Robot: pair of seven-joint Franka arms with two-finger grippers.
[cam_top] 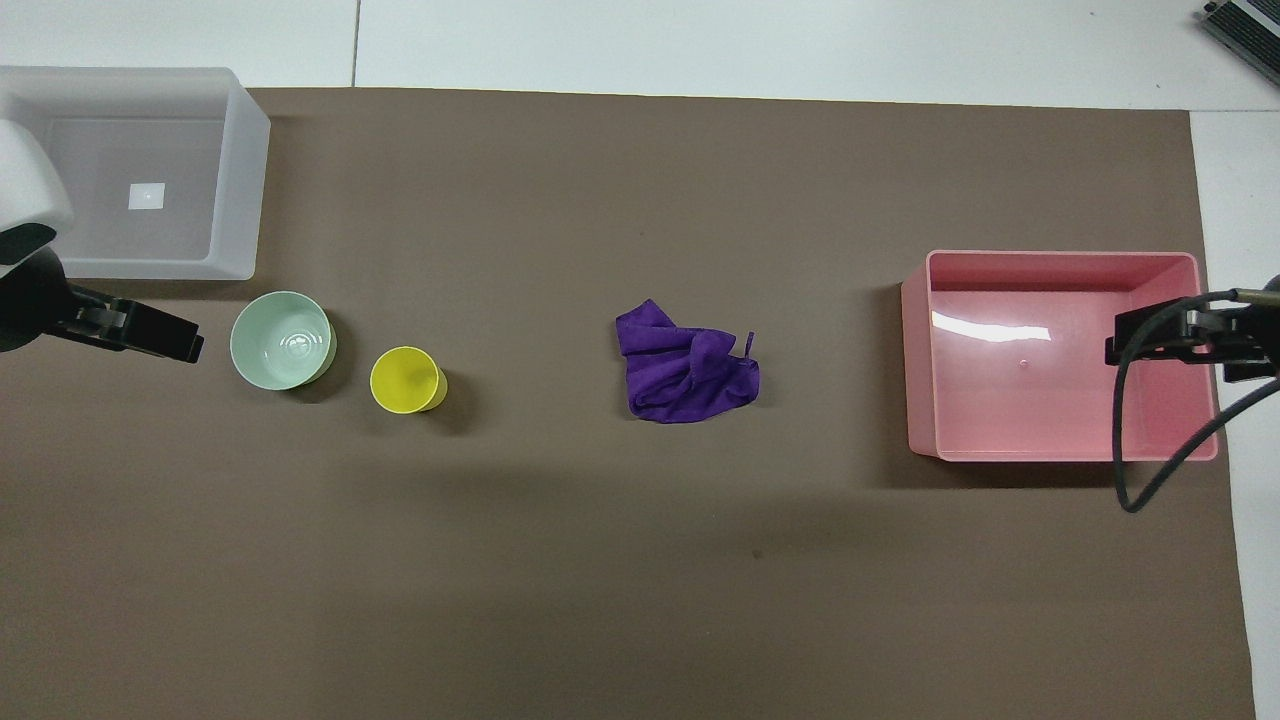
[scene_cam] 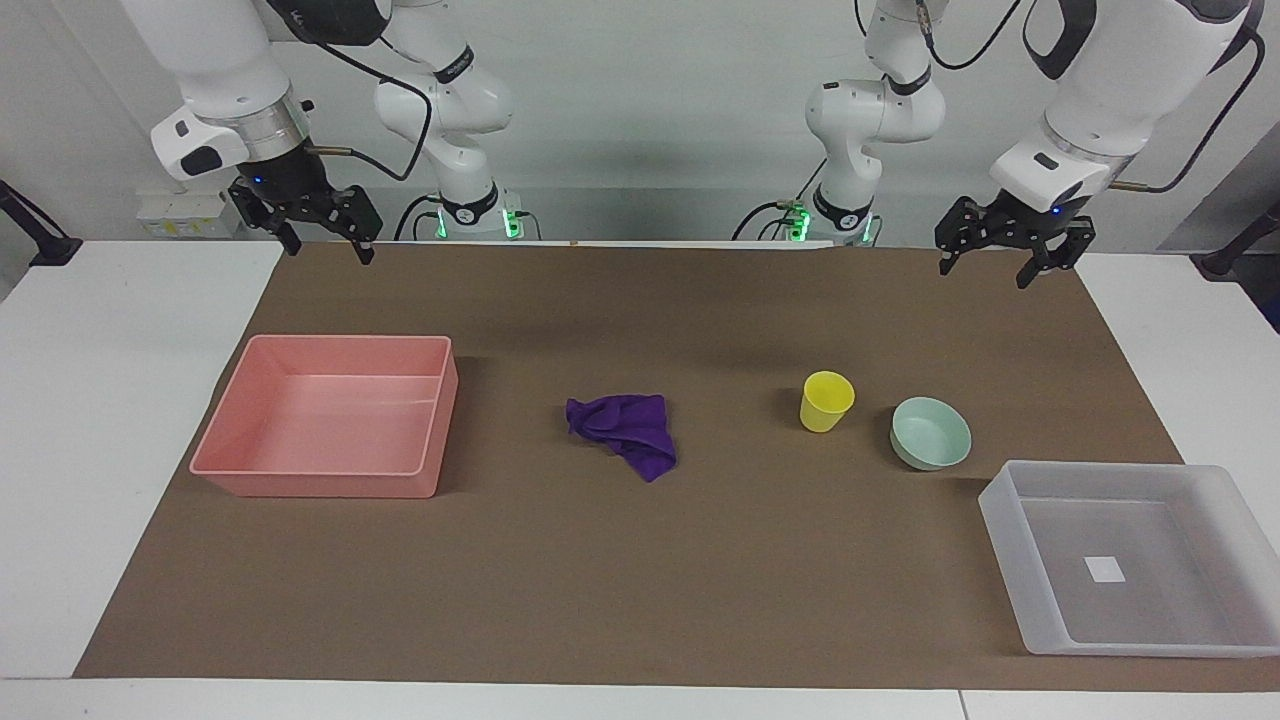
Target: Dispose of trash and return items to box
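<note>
The purple rag (scene_cam: 625, 432) lies crumpled mid-mat, also in the overhead view (cam_top: 685, 375). The yellow cup (scene_cam: 826, 401) (cam_top: 405, 380) stands upright toward the left arm's end, with the mint-green bowl (scene_cam: 931, 433) (cam_top: 281, 340) beside it. The translucent tray (scene_cam: 1000, 505) (cam_top: 240, 180) is empty, farther from the robots than the bowl. My left gripper (scene_cam: 985, 272) (cam_top: 160, 338) hangs open and empty, high over the mat's left end. My right gripper (scene_cam: 330, 250) (cam_top: 1150, 340) hangs open and empty at the other end.
A pink rectangular bin (scene_cam: 330, 485) (cam_top: 920, 350), empty, stands toward the right arm's end of the brown mat (scene_cam: 640, 580). White tabletop borders the mat all round.
</note>
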